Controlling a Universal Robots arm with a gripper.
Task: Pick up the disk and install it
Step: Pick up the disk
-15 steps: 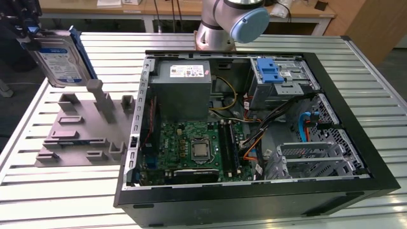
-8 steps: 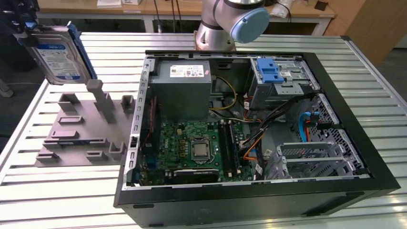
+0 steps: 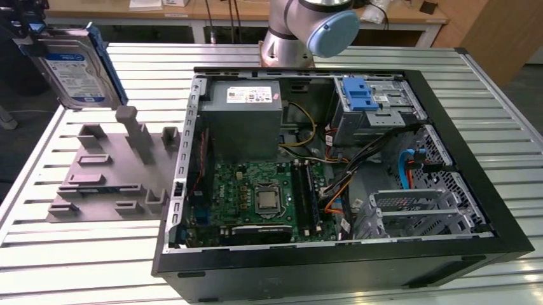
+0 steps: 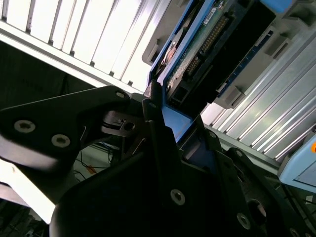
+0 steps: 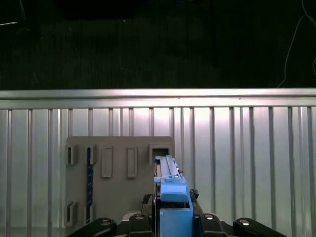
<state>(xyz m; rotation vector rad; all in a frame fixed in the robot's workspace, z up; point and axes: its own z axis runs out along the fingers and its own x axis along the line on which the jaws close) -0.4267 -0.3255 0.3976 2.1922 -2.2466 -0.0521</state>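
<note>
Silver with blue rails, the disk (image 3: pixel 78 71) hangs on edge above the grey holder plate (image 3: pixel 93 190), to the exterior view's left of the open computer case (image 3: pixel 339 267). The gripper (image 5: pixel 174 219) is clamped on the disk's blue end.

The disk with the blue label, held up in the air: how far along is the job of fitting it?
Picking up looks done: the disk hangs above the grey holder, clamped in the gripper. Installing is left: the disk is outside the open computer case, toward the exterior view's left.
</note>
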